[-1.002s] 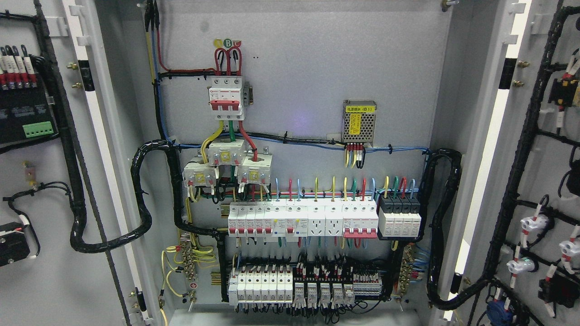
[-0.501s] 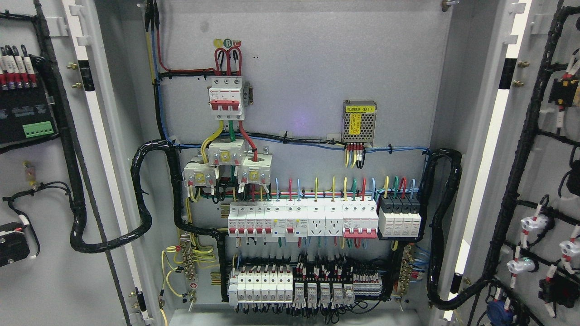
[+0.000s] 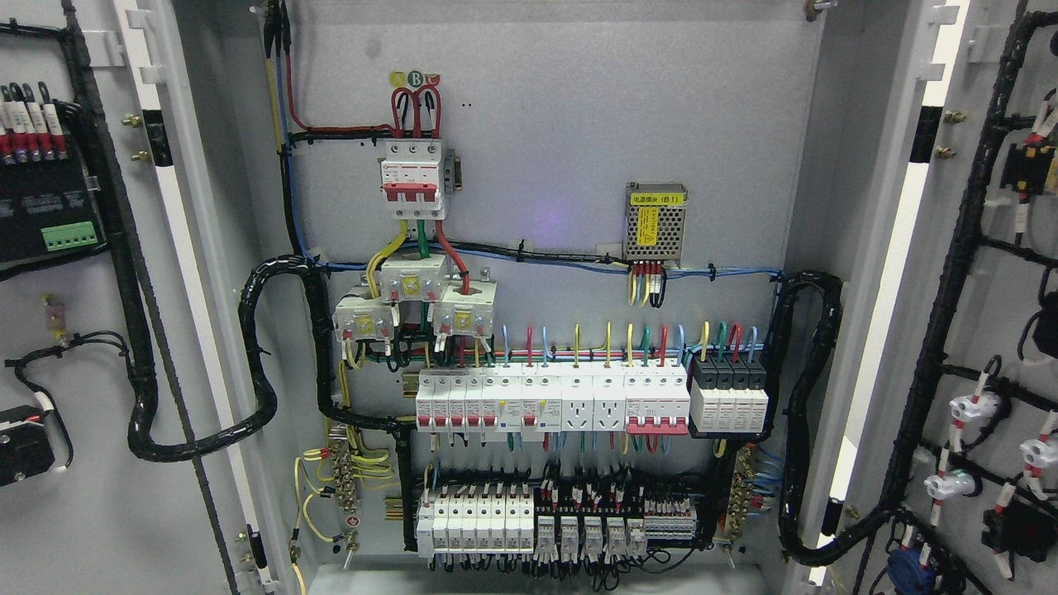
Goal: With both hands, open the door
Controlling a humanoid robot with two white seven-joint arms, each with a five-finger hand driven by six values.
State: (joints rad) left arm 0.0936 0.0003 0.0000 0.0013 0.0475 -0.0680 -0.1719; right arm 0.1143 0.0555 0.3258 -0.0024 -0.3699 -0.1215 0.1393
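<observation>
Both doors of the grey electrical cabinet stand swung wide. The left door (image 3: 91,512) shows its inner face at the picture's left, with black modules and a cable loom on it. The right door (image 3: 979,297) shows its inner face at the right, with black looms and white lamp backs. Between them the cabinet's back panel (image 3: 562,132) is in full view. Neither of my hands nor any arm shows in the head view.
On the panel sit a red-and-white main breaker (image 3: 411,179), a small meshed power supply (image 3: 655,221), a row of white breakers (image 3: 552,400) and a lower row of terminals (image 3: 529,521). Thick black cable looms (image 3: 256,364) arc from the cabinet to each door.
</observation>
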